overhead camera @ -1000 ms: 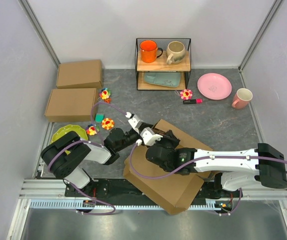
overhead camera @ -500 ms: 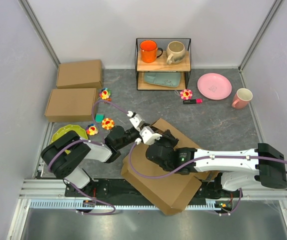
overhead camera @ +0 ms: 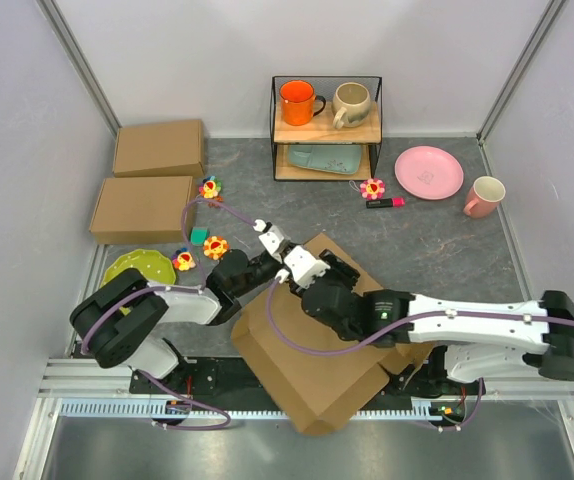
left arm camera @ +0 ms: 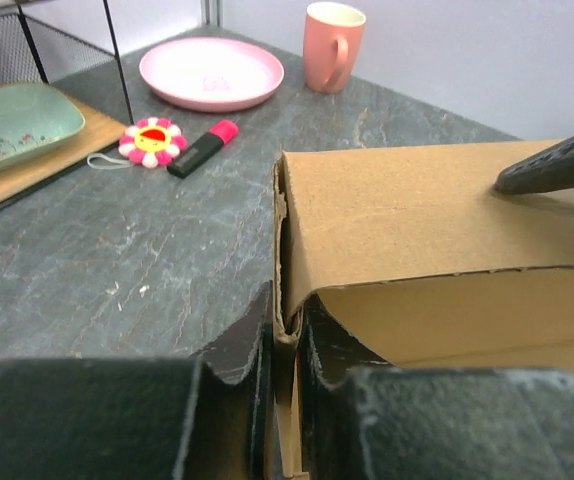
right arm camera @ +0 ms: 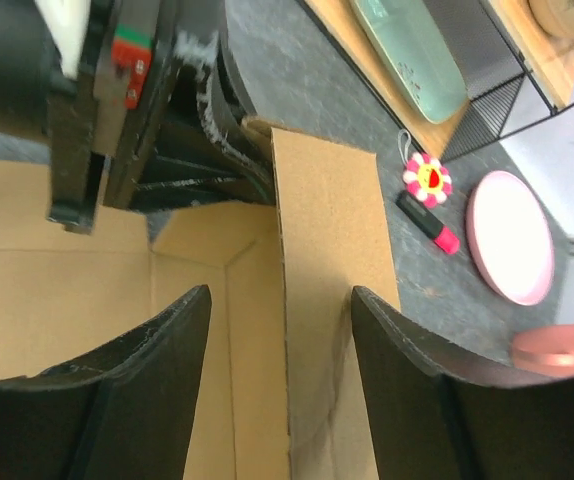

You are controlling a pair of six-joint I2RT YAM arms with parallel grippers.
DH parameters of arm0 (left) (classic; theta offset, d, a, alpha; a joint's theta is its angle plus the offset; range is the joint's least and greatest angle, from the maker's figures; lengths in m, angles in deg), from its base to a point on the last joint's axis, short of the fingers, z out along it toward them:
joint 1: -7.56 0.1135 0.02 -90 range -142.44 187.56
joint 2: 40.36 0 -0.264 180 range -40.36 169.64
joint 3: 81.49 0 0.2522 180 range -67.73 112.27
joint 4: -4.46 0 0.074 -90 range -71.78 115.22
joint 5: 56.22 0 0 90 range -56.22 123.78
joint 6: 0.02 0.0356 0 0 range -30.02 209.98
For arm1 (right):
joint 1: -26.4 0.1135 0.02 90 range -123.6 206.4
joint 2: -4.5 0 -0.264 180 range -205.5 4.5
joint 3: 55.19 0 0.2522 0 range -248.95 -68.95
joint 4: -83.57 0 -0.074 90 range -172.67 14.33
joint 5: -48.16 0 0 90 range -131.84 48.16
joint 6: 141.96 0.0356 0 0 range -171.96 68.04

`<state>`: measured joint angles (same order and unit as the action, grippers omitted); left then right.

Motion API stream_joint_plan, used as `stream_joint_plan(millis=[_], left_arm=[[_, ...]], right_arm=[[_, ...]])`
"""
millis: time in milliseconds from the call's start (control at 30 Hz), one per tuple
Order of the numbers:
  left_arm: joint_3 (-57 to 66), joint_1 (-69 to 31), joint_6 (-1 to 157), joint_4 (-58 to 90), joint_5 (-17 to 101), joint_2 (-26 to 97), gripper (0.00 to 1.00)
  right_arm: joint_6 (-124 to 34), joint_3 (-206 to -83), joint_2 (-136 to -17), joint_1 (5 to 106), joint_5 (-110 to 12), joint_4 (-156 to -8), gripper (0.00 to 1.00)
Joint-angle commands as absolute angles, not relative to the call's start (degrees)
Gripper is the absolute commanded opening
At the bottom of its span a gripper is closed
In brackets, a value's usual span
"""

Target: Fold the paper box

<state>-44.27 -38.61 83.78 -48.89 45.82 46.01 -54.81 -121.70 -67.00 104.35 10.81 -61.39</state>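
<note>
The paper box (overhead camera: 317, 370) is a brown cardboard sheet, partly folded, lying near the table's front edge between both arms. My left gripper (overhead camera: 297, 268) is shut on the box's far corner. In the left wrist view its jaws (left arm camera: 287, 325) pinch the upright cardboard wall (left arm camera: 417, 220) edge-on. My right gripper (overhead camera: 329, 272) is just beside it, open. In the right wrist view its fingers (right arm camera: 192, 340) straddle the raised side flap (right arm camera: 327, 220) with one fingertip touching it. One right fingertip (left arm camera: 557, 165) rests over the flap's top in the left wrist view.
Two other brown boxes (overhead camera: 157, 148) (overhead camera: 142, 208) sit at the back left. A wire shelf (overhead camera: 325, 125) holds mugs and a teal tray. A pink plate (overhead camera: 428, 172), pink mug (overhead camera: 484, 196), marker (overhead camera: 385, 203), flower toys (overhead camera: 215, 246) and green plate (overhead camera: 137, 266) surround the workspace.
My left gripper closed on the box's corner wall. My right gripper opened and let go of the flap. The box swung and slid a little toward the near edge.
</note>
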Motion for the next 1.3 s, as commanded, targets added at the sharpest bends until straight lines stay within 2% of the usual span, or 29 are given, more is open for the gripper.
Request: stream_joint_plan(millis=[0,167,367,500,667,767,1067,1167,1267], left_arm=[[-40.84,-39.55,85.67,-49.47,43.19,40.77,0.14],[-40.22,-40.25,87.16,-45.15,40.11,39.45,0.14],[-39.08,-41.3,87.96,-39.88,34.5,39.09,0.13],[-38.11,-42.45,86.65,-34.96,24.85,39.97,0.08],[-39.95,-44.46,82.07,-32.58,14.64,41.2,0.05],[-41.18,-46.05,80.05,-32.23,9.28,41.99,0.05],[-41.27,-48.16,81.8,-31.7,4.96,45.15,0.24],[-41.45,-48.16,83.55,-32.57,4.78,46.21,0.42],[-41.8,-48.16,84.35,-34.33,5.31,47.44,0.48]], right_arm=[[-49.24,-126.6,-60.11,104.79,7.3,-58.58,0.67],[-48.35,-126.0,-53.96,104.88,8.35,-63.06,0.68],[-47.22,-123.36,-52.28,104.62,8.44,-68.16,0.7],[-42.3,-121.51,-53.24,99.37,6.34,-71.94,0.71],[-34.92,-119.23,-58.5,89.52,-1.75,-74.84,0.59],[-35.61,-117.82,-62.28,87.83,-5.53,-77.99,0.52],[-36.84,-116.06,-70.73,86.6,-8.79,-82.31,0.51],[-36.93,-115.8,-70.73,86.51,-9.05,-82.23,0.51],[-37.11,-115.62,-70.12,86.08,-9.31,-82.23,0.51]])
